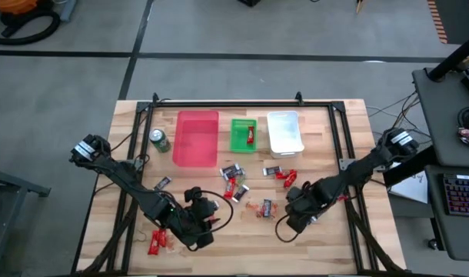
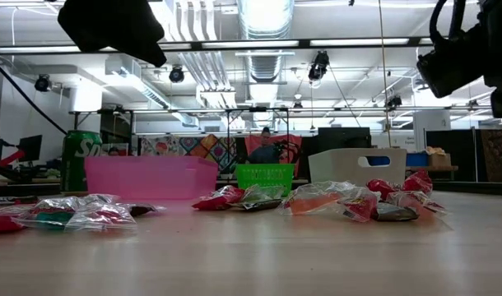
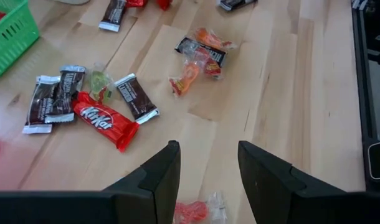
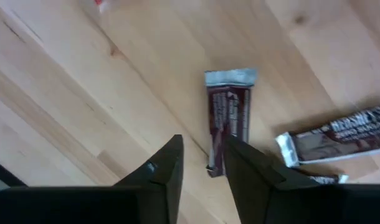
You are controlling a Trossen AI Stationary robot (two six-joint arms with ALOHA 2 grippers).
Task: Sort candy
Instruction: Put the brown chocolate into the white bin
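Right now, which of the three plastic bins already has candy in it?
The small green basket-weave bin, in the middle of the row, holds a red-wrapped candy. The larger pink bin and the white bin beside it show nothing inside.

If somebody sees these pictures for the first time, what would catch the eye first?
Probably the three bins at the table's far edge: pink bin, green basket, white bin. Next, the wrapped candy scattered in front of them, with the right gripper low over it and the left gripper higher up.
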